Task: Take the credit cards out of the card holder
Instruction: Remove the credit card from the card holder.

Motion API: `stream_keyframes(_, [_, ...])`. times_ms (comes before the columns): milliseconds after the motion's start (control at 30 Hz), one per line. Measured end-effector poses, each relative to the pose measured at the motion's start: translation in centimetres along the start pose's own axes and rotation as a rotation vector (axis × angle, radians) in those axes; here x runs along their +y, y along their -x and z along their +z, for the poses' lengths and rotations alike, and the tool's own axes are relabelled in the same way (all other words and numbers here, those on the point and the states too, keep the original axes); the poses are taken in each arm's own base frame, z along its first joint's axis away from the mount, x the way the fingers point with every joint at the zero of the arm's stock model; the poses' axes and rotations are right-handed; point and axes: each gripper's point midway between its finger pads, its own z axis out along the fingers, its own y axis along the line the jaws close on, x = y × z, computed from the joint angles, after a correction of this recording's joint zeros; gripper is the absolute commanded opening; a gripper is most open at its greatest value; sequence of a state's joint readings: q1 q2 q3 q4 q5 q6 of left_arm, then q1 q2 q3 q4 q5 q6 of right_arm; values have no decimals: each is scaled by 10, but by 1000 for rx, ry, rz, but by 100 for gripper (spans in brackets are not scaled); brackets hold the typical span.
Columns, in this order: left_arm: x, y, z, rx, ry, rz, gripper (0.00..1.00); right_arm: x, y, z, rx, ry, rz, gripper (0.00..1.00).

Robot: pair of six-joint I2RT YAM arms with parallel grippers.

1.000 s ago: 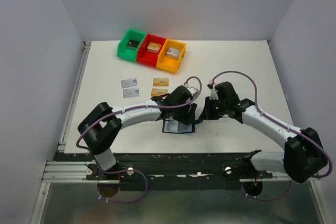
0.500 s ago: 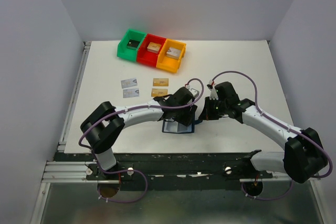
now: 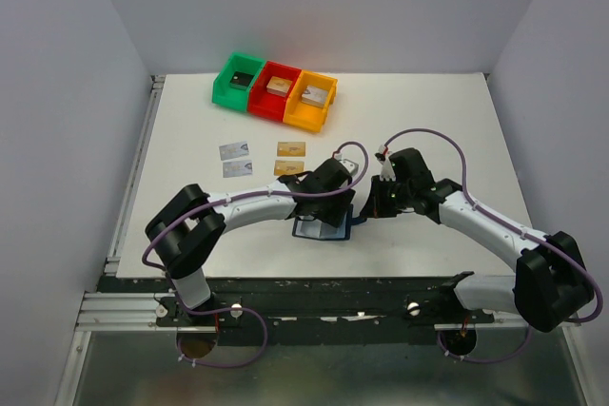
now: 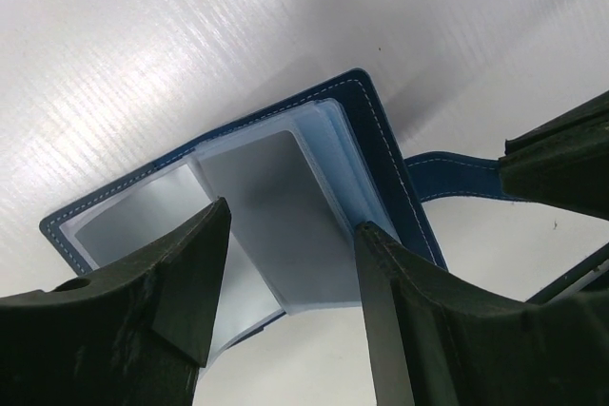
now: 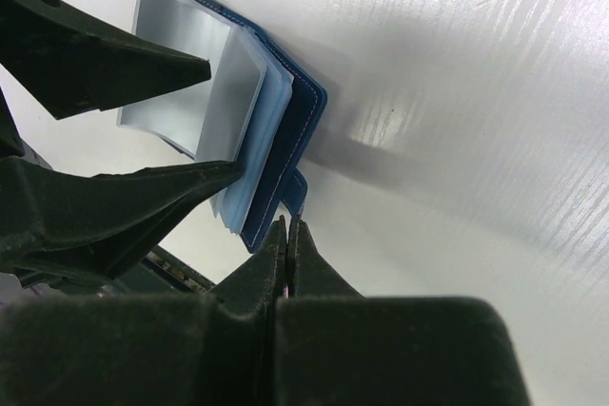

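Note:
The dark blue card holder (image 3: 319,228) lies open near the table's front, its greyish pockets fanned up. My left gripper (image 3: 331,206) is open over it, and in the left wrist view (image 4: 290,221) its fingers straddle a pocket page (image 4: 276,206) of the holder. My right gripper (image 3: 375,206) is shut on the holder's strap tab (image 5: 297,187), with its tips (image 5: 288,225) at the holder's edge. Two silver-grey credit cards (image 3: 233,150) (image 3: 238,168) and two tan-gold ones (image 3: 291,148) (image 3: 286,167) lie flat on the table left of the holder. No black card lies with them.
Green (image 3: 238,78), red (image 3: 276,92) and orange (image 3: 312,102) bins stand in a row at the back, each with a small block inside. A metal rail (image 3: 133,187) runs along the table's left edge.
My left gripper has shifted slightly down and right over the holder, and the holder has turned a little. The right arm and the cards on the table have stayed put.

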State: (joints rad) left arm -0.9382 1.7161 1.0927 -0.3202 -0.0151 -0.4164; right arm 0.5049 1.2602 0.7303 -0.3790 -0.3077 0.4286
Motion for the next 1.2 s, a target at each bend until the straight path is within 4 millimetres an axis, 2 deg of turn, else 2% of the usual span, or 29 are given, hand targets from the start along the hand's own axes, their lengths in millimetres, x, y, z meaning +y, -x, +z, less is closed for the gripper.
stream_keyframes(433, [9, 10, -13, -57, 54, -21, 66, 0, 0, 0, 0, 0, 0, 0])
stream_keyframes(833, [24, 0, -28, -88, 113, -60, 66, 0, 0, -1, -3, 1, -3, 0])
stream_keyframes(1033, [37, -6, -42, -125, 153, -97, 66, 1, 1, -2, -9, 2, -8, 0])
stream_keyframes(1200, [54, -21, -48, -130, 193, -147, 66, 0, 1, -2, -10, -3, -8, 0])
